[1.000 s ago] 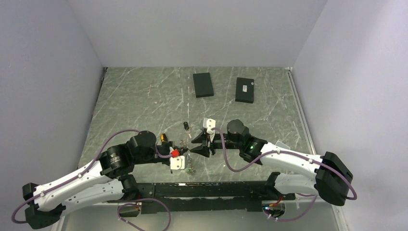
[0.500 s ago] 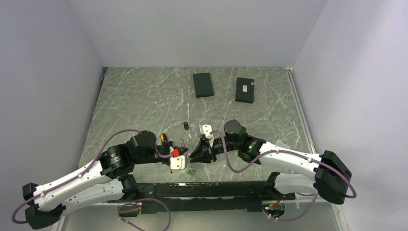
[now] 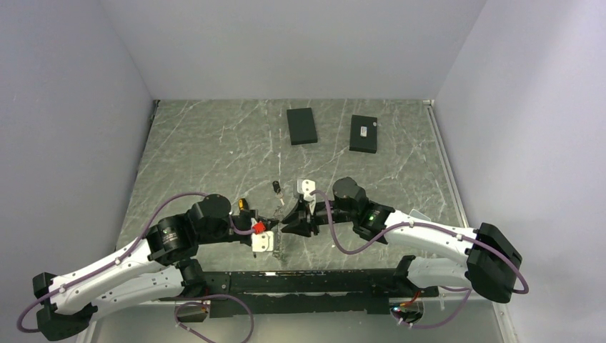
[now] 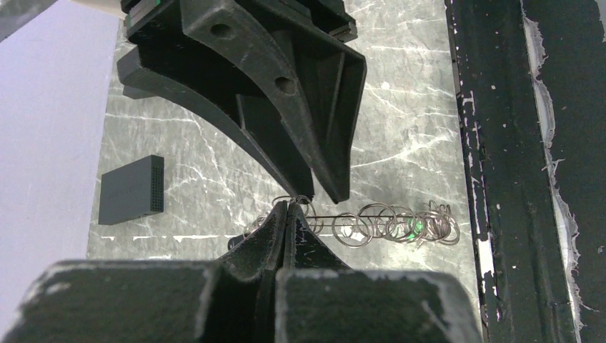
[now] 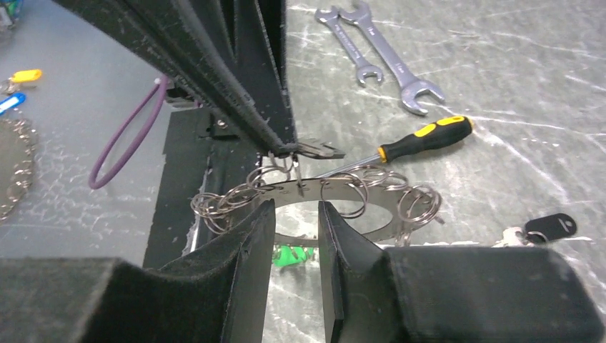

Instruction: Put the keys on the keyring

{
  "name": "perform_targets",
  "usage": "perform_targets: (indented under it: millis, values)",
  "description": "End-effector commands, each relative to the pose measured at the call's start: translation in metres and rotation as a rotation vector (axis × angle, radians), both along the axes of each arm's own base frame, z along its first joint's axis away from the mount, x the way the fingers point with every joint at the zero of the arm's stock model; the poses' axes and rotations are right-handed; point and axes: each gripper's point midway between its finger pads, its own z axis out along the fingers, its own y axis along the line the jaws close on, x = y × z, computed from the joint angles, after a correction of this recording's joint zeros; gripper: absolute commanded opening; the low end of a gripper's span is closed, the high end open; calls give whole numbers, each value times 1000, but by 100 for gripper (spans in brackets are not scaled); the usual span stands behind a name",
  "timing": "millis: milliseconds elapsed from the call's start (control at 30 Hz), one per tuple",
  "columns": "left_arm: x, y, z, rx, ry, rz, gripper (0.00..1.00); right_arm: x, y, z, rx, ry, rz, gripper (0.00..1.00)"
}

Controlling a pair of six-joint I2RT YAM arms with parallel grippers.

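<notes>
- Two sets of fingers meet low over the table (image 3: 214,143) in the middle of the top view, with the keyring (image 5: 343,187) between them.
- The left fingers (image 4: 286,214) are pressed fully together on the keyring's rim. They seem to hold it off the table, probably so that its small split rings hang free and steady for the other arm.
- The right fingers (image 5: 295,209) stand slightly apart with a narrow gap, aimed at the rim just beside the left tips. Nothing is visibly clamped in them. My guess is that they are lining up on one split ring.
- The keyring hangs nearly upright. In the left wrist view it is edge-on, a thin line running rightward from the fingertips. In the right wrist view its flat band crosses left to right, with the green tag (image 5: 289,254) dangling beneath.
- One key (image 5: 547,229) lies on the table at the lower right of the right wrist view, apart from the ring and not yet threaded on. Its black head points right and its blade left, so its long axis is near horizontal.
</notes>
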Motion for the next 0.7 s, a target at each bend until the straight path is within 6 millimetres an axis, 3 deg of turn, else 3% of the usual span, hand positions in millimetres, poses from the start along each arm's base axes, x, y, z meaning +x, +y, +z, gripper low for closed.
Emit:
perform_targets:
  millis: [0, 333, 667]
  values:
    - [0, -8, 27, -95, -30, -16, 0, 15, 7, 32, 100, -100, -55, 32]
    - [1, -8, 26, -94, -30, -12, 0, 0, 5, 34, 116, -79, 22, 31]
    - [1, -8, 28, -102, -31, -10, 0, 1, 10, 28, 105, -61, 29, 19]
